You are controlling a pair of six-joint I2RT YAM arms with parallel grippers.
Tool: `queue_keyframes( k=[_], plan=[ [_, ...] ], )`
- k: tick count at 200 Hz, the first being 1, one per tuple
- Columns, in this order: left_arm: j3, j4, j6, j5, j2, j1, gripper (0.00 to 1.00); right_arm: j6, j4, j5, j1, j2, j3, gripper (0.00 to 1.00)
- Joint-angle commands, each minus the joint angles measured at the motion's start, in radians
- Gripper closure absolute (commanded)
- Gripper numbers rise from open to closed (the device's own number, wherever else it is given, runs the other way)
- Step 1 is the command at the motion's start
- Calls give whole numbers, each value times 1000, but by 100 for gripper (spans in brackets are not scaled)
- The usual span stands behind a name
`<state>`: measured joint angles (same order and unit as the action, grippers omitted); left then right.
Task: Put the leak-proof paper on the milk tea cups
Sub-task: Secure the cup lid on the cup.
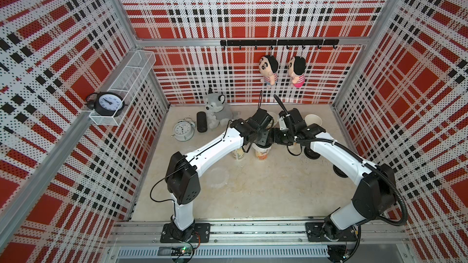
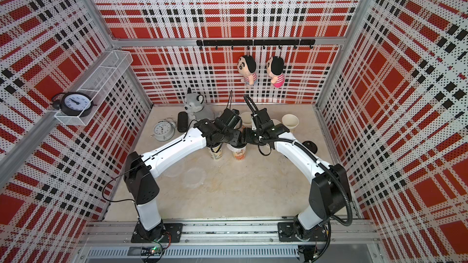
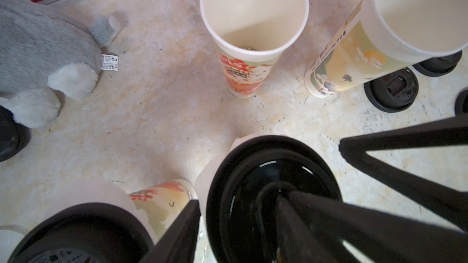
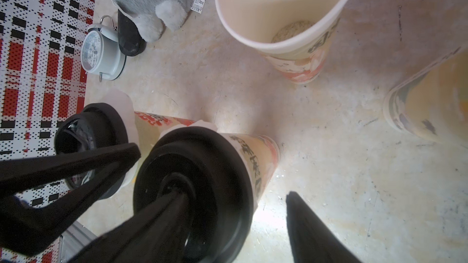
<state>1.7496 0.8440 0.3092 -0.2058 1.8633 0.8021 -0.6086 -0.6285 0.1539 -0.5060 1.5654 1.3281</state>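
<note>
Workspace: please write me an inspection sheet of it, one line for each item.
Surface: beige tabletop, scuffed and stained.
Job's things: two milk tea cups capped with black lids, leak-proof paper peeking out beneath; open cups farther back; spare film flat on the table.
Clutter: plush husky, white clock, black cylinder, loose lids.
Claws: left claw and right claw open, both over one capped cup.
Cables: thin wire looping at left arm; conduit along right arm.
Surroundings: plaid walls, two hanging dolls, wire shelf holding black clock.
</note>
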Motion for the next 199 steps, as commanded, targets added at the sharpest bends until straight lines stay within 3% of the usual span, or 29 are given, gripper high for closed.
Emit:
queue_keyframes(
  k=[1, 21, 75, 119, 199],
  plan=[
    [18, 83, -13, 39, 15, -1, 47, -11, -25, -57, -8, 5, -28, 36],
    [28, 83, 8, 41, -6, -1, 47, -8, -24, -56, -8, -5, -36, 36],
    [-36, 60, 120, 22, -96, -20, 61, -1, -25, -46, -8, 9, -39, 37],
    [-92, 22, 155, 34, -170, -37, 62, 0, -21, -43, -8, 14, -47, 37],
    [-182, -99, 194, 121, -169, -72, 75, 7, -19, -39, -8, 24, -47, 37]
  ],
)
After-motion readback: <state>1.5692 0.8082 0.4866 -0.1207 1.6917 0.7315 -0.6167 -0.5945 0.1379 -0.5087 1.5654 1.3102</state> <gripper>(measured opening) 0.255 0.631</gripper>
